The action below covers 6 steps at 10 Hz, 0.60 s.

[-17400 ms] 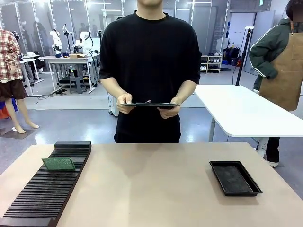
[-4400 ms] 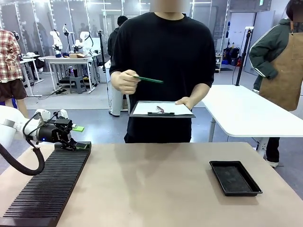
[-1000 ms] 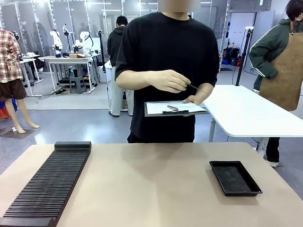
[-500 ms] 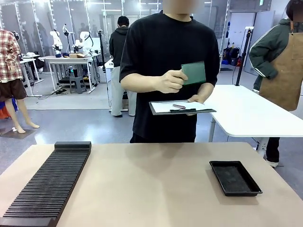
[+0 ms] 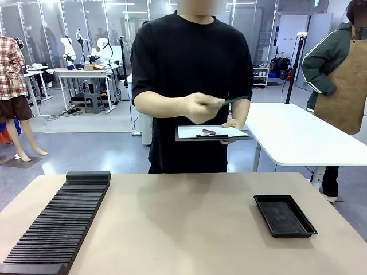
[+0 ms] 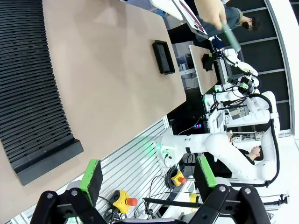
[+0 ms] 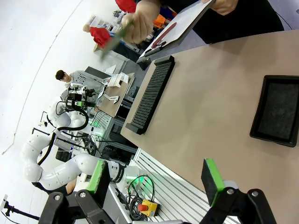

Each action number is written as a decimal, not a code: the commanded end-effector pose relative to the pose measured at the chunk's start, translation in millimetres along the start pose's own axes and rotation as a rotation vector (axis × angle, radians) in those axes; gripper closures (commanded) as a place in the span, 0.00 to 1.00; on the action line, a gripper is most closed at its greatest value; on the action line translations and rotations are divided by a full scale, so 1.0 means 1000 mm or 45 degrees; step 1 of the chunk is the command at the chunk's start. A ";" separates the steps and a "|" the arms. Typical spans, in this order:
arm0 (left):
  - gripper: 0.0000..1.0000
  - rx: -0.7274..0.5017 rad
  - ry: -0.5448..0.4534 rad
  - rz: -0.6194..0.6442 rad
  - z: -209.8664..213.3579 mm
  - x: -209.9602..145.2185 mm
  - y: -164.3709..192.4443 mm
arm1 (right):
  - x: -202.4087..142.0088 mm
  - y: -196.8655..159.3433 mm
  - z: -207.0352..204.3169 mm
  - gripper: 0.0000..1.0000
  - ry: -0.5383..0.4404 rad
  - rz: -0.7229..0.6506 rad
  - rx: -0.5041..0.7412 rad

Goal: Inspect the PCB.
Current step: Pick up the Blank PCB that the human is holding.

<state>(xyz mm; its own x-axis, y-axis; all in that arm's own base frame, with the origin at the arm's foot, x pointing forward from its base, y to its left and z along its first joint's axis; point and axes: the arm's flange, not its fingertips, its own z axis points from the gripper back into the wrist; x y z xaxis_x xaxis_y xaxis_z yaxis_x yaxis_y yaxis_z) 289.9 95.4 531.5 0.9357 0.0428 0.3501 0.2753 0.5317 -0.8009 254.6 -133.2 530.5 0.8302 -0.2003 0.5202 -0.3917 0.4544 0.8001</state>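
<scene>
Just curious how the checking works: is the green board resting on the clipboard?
Apart. The front view shows the PCB held in the person's hand, with clear space above the clipboard.

The beige table [image 5: 183, 229] top looks smooth and matt. The black ribbed rectangular rack [image 5: 57, 223] and the black shallow rectangular tray [image 5: 285, 215] look like matt plastic, and the tray's floor is faintly grainy. The dark flat clipboard [image 5: 212, 136] carries smooth white paper [image 5: 192, 132]. The thin green rectangular PCB [image 5: 234, 99] is too blurred to show its finish.

Laboratory hall: glass partitions [image 5: 40, 23] are seen at 11 o'clock, a white workbench [image 5: 298, 137] at 2 o'clock (polished grey floor [image 5: 86, 152] between).
</scene>
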 end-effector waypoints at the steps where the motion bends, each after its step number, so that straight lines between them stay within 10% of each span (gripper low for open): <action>1: 0.00 0.013 0.014 0.002 0.001 0.004 -0.001 | 0.002 0.001 0.001 0.00 -0.011 0.026 0.012; 6: 0.00 0.013 0.014 0.002 0.001 0.004 -0.001 | 0.023 0.018 -0.024 0.00 0.053 -0.262 -0.012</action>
<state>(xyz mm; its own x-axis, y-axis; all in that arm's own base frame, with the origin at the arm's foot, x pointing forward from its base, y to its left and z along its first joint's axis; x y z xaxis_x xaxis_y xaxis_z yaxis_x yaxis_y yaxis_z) 290.0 95.4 531.6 0.9357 0.0426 0.3503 0.2755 0.5319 -0.8008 263.6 -121.7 534.3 0.8734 -0.2236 0.4327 -0.3071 0.4366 0.8456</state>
